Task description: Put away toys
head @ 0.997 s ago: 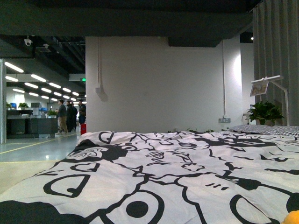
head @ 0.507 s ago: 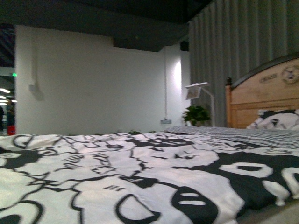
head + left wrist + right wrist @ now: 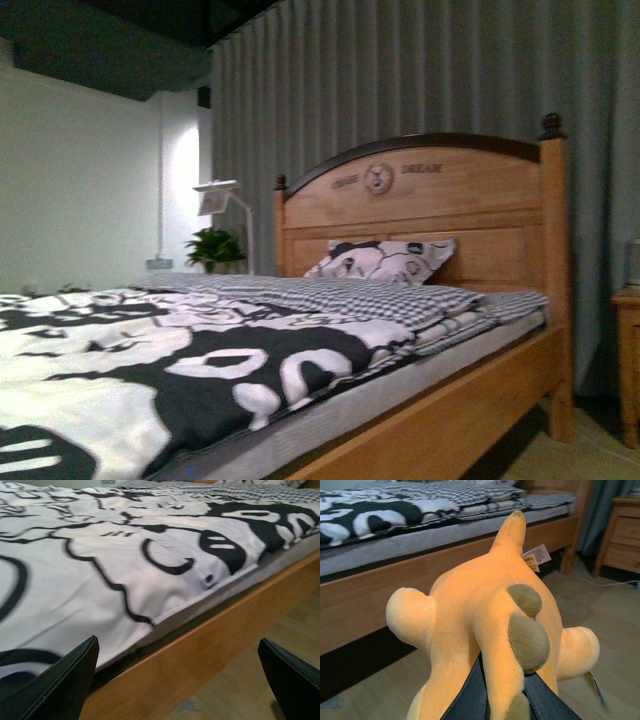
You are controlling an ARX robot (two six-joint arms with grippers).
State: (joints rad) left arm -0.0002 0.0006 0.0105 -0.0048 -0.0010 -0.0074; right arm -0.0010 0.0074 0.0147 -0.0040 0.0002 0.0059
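1. Right wrist view: orange-yellow plush toy (image 3: 485, 615) filling the middle, clamped low on its body in the right pincer (image 3: 502, 697).
2. Dark fingers (image 3: 467, 702) pressed to either side of a raised ridge of the toy, narrow gap, plush squeezed between.
3. Row of brown spots (image 3: 527, 640) down that ridge, lowest one right at the fingers.
4. Pointed end of the toy directed away from the pincer, white tag (image 3: 536, 557) just beside it; stubby limbs sticking out on both sides.
5. Toy held up in the air over the wood floor (image 3: 600, 600), near the bed rail (image 3: 380, 585) but apart from it; not on the bed.
6. Nightstand (image 3: 620, 527) beyond the toy, by the head end of the bed.
7. Left wrist view: left pincer (image 3: 177, 647) spread wide, nothing between the two dark tips, toy nowhere near it.
8. Black-and-white quilt (image 3: 100, 570) hanging at the mattress edge ahead of the left pincer, wooden rail below it.
9. Front view: arched wooden headboard (image 3: 420, 210), patterned pillow (image 3: 380, 262) leaning on it, checked blanket (image 3: 330, 295) folded below the pillow.
10. Grey curtain (image 3: 400, 80) behind the headboard; white lamp (image 3: 222, 195) and green plant (image 3: 215, 248) on the far side of the bed.
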